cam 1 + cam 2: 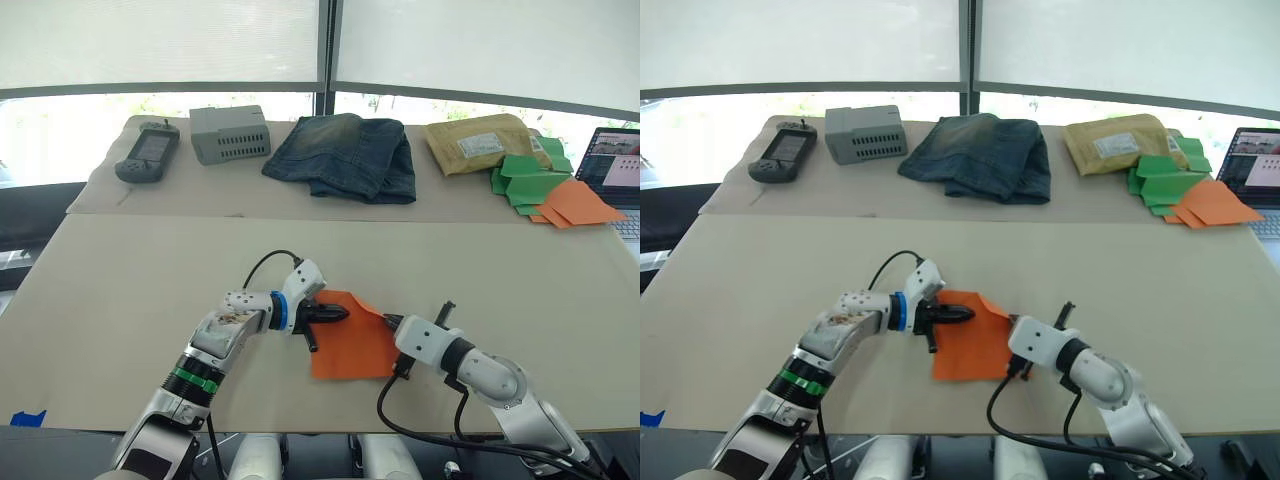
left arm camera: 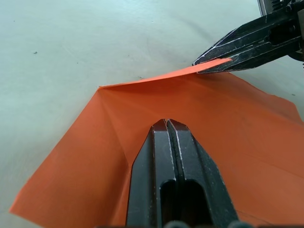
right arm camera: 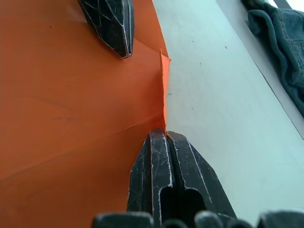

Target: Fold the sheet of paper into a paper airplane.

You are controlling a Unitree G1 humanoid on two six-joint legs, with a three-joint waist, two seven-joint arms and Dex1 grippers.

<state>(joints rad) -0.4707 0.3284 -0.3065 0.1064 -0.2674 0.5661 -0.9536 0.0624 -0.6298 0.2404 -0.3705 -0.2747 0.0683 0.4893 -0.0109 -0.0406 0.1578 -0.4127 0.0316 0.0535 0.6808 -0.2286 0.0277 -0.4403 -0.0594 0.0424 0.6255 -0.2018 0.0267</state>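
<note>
the left gripper, fingers closed together, presses its tip down on the sheet of paper from nine o'clock. the sheet lies on the near table between the two arms, its raised far edge running from the left tip toward three o'clock. there the right gripper pinches that lifted edge shut, so it seems best placed to carry the fold. no readable writing is visible.

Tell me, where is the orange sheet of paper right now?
The sheet of paper lies near the front edge of the table, between the left pincer and the right pincer.
</note>
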